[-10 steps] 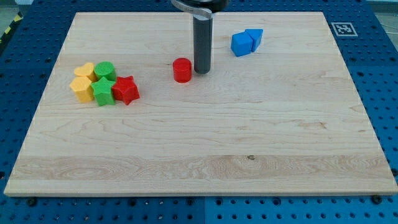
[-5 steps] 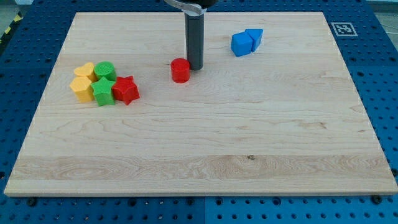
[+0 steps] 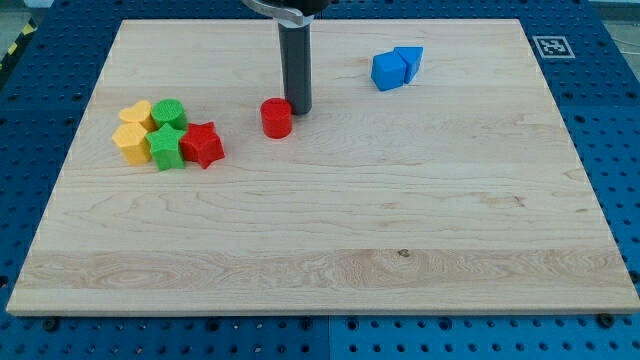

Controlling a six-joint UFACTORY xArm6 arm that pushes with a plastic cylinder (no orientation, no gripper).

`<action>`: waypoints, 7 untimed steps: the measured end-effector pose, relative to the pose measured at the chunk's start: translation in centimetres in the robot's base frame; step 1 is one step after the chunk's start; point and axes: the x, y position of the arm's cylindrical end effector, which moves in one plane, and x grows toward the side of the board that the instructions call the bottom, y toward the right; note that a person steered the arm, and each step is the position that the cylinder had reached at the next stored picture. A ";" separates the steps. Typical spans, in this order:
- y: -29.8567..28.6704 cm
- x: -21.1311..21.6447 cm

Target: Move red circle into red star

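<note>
The red circle (image 3: 277, 118) lies on the wooden board left of centre in the upper half. My tip (image 3: 298, 109) is right against its upper right side. The red star (image 3: 203, 144) lies further to the view's left, a short gap away from the red circle. The star touches the green star in a cluster of blocks.
A cluster at the view's left holds a green star (image 3: 166, 146), a green circle (image 3: 168, 113) and two yellow blocks (image 3: 132, 142) (image 3: 136, 113). Two blue blocks (image 3: 389, 70) (image 3: 409, 60) sit together at the upper right. The board's edge (image 3: 320, 316) runs along the view's bottom.
My tip has moved to the view's left and pushed the red circle left, closer to the red star. The other blocks have not moved.
</note>
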 end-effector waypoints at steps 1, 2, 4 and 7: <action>0.0 1.0; -3.0 1.0; -8.5 0.2; 0.2 6.1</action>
